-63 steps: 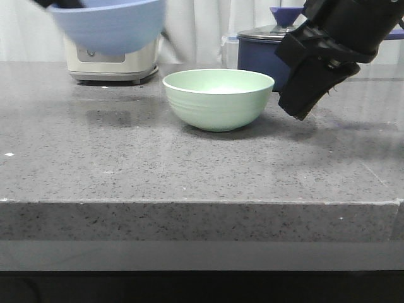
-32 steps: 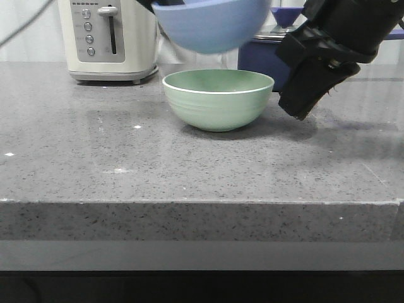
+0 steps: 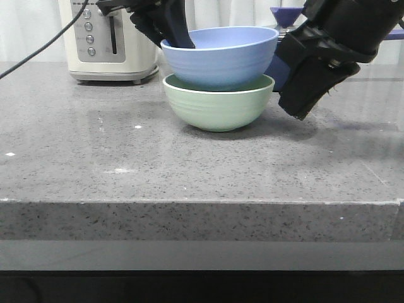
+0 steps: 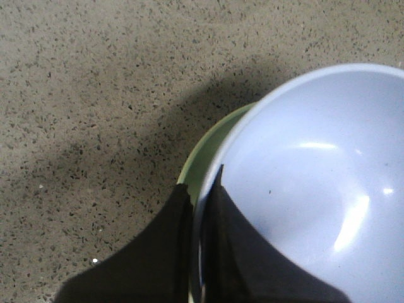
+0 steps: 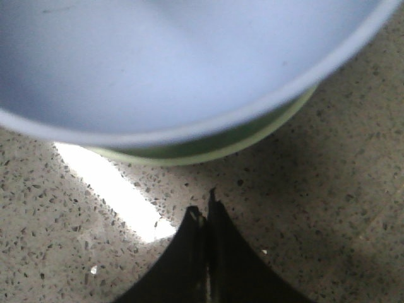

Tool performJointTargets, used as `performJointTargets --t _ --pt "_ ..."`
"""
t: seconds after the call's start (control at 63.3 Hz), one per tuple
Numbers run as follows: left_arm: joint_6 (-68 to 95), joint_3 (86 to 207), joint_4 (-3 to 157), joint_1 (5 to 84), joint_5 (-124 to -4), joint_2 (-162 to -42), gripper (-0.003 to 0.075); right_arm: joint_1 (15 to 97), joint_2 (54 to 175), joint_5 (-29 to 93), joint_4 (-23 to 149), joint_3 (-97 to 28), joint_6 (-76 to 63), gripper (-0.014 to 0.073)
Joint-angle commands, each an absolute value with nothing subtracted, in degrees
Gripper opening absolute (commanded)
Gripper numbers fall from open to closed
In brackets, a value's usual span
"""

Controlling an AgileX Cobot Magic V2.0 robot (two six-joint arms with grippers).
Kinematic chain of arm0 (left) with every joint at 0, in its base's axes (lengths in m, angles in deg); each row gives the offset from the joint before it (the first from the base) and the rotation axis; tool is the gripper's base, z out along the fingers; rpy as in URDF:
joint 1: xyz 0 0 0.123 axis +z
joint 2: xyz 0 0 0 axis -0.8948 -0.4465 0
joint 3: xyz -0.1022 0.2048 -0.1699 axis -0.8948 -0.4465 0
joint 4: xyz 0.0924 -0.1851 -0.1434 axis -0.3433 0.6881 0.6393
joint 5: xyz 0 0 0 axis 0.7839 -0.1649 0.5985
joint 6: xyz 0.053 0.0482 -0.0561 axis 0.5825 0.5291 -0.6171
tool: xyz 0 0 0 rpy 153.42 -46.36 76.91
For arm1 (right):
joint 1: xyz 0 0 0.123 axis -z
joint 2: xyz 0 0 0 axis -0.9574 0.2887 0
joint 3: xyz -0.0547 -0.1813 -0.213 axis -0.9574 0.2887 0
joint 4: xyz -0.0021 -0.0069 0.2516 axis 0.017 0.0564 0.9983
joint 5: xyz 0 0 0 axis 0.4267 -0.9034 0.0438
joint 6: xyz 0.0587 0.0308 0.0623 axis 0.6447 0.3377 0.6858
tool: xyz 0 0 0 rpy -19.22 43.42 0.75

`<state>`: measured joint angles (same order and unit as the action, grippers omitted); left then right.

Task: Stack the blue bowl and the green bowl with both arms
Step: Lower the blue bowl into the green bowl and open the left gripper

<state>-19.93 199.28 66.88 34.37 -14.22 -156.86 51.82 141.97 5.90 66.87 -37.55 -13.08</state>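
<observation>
Blue bowl (image 3: pixel 219 58) sits nested in the green bowl (image 3: pixel 218 104), toward the grey stone worktop's (image 3: pixel 189 164) back edge. Left gripper (image 4: pixel 201 208) clamps the blue bowl's rim. Right gripper (image 5: pixel 207 205) hovers beside the bowls, jaws closed, empty.

green bowl (image 3: pixel 218 108) interior hidden by blue bowl (image 3: pixel 221 57), toaster (image 3: pixel 107 38) top cropped

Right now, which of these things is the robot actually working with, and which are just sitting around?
In use: blue bowl, nested in the green bowl; left gripper clamped on the blue rim; right gripper shut beside them.
Just sitting: toaster, navy saucepan.
</observation>
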Motion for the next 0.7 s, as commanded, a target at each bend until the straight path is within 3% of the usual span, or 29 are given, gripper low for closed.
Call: performJointTargets --t 0.0,0.332,0.553,0.68 --pt "-20.6 201.2 67.5 33.9 -16.0 -153.7 -0.002 51.9 140.0 7.6 67.8 -38.8 -13.6 -0.0063" --pt "-20.6 201.2 66.5 33.9 -15.7 -153.7 -0.0002 51.9 140.0 7.6 67.8 -38.8 -13.6 -0.0063" --pt "-20.6 201.2 67.2 33.9 -15.7 -153.7 0.0268 51.9 140.0 7.6 67.8 -38.8 -13.6 -0.0063" --pt "-20.6 201.2 68.1 33.9 -16.3 -153.7 0.036 51.9 140.0 7.6 67.8 -38.8 -13.6 -0.0063"
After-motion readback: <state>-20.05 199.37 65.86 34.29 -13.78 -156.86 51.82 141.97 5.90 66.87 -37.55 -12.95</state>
